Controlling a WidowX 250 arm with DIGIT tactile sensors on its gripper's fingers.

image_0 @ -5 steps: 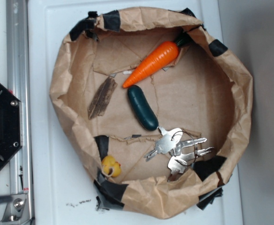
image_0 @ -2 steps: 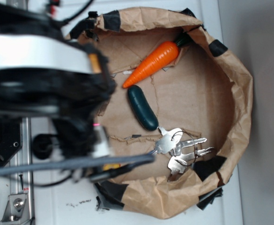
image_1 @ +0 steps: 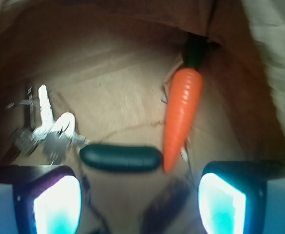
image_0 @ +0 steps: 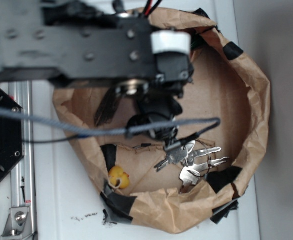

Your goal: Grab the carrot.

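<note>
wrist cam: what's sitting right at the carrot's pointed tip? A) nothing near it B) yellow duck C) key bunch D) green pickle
D. In the wrist view the carrot tapers down to a tip right beside the right end of the green pickle, while the keys lie off past the pickle's other end.

The arm (image_0: 91, 47) is black and boxy with small silver screws, a white cylinder at its end, red and black wires on top, and a grey cable (image_0: 101, 130); the gripper (image_1: 140, 204) has dark fingers (image_1: 49, 200) with pale, cyan-tinted pads.
</note>
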